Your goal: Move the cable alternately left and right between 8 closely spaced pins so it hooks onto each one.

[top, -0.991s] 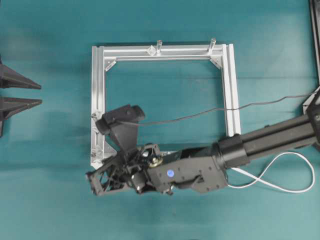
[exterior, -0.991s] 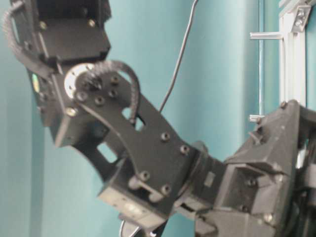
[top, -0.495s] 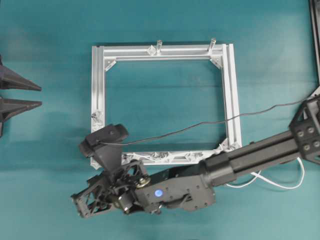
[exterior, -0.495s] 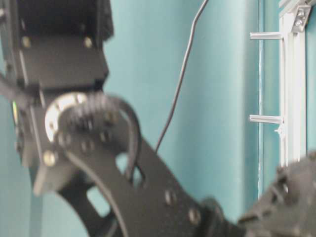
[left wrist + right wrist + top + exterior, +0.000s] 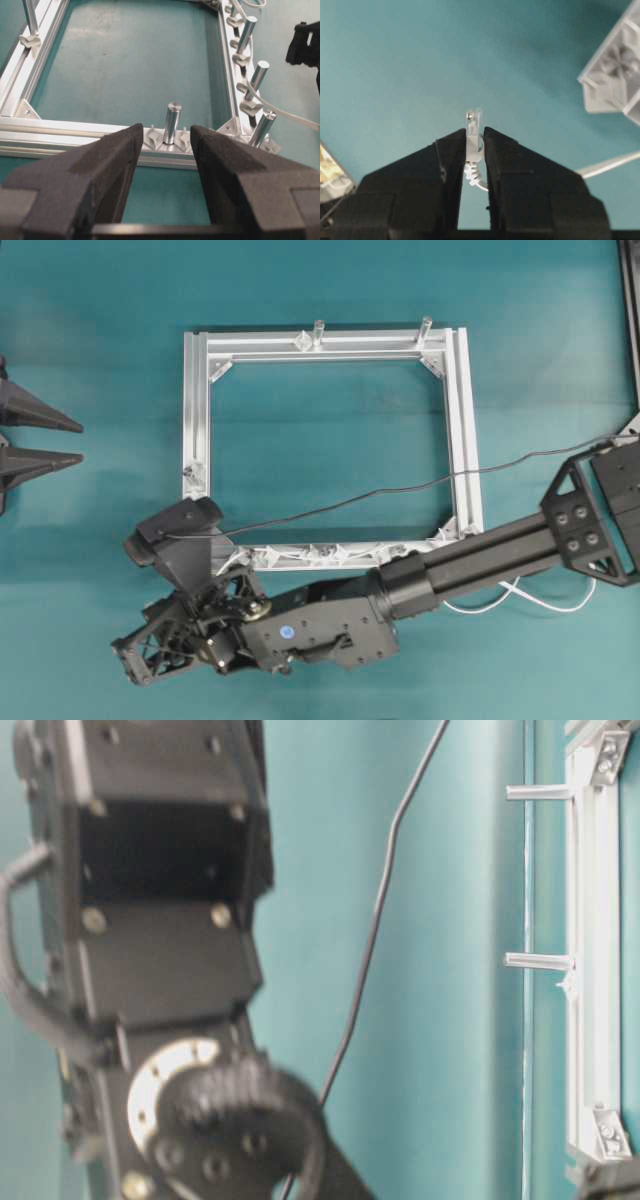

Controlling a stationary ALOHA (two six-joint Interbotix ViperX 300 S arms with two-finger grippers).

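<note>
While the cable (image 5: 545, 602) lies in a white loop on the green table (image 5: 330, 470) at the right, its far end is up in the right gripper (image 5: 474, 136). The two black fingers (image 5: 451, 155) are squeezed together on the small pale plug (image 5: 473, 131), and the plug tip pokes out past them. In the right wrist view the plug hangs over bare green table, with one corner of the silver frame (image 5: 196, 420) off to the upper right.

From the plug, the cable seems to run back along the bottom bar of the frame, where the pins (image 5: 325, 552) sit in a row. In the left wrist view, a white line bends in and out past the metal posts (image 5: 256, 80) on that side. I cannot tell how many pins it has caught.

A second ago the right gripper sat over the bottom left corner of the frame. Now it is lower and further left in the overhead view, off the frame and over the table. The row of pins was hidden under the arm then, and now it shows. The white loop at the right is smaller and flatter than it was. I think the arm is pulling the cable tight after the weaving.

The left gripper (image 5: 164, 150) has not moved. Its fingers are wide apart and hold nothing.
</note>
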